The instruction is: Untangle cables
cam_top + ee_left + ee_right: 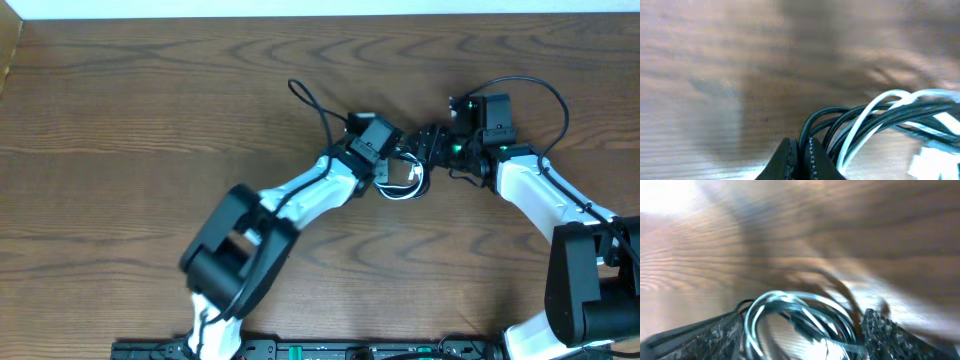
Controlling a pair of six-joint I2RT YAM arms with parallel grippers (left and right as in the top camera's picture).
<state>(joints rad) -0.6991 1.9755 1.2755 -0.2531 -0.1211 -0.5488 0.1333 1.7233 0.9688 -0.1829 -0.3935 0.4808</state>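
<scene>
On the wooden surface [150,110], the arms' own black cords [545,95] loop out at 12 o'clock of each wrist. We see the cables [405,182] bunched just 3 o'clock of centre, between both wrists. Our left arm [300,195] reaches in from 7 o'clock, and the left jaws are pressed together on the cables. Our right arm [540,190] comes from 4 o'clock, and the right jaws are spread around blurred loops.
</scene>
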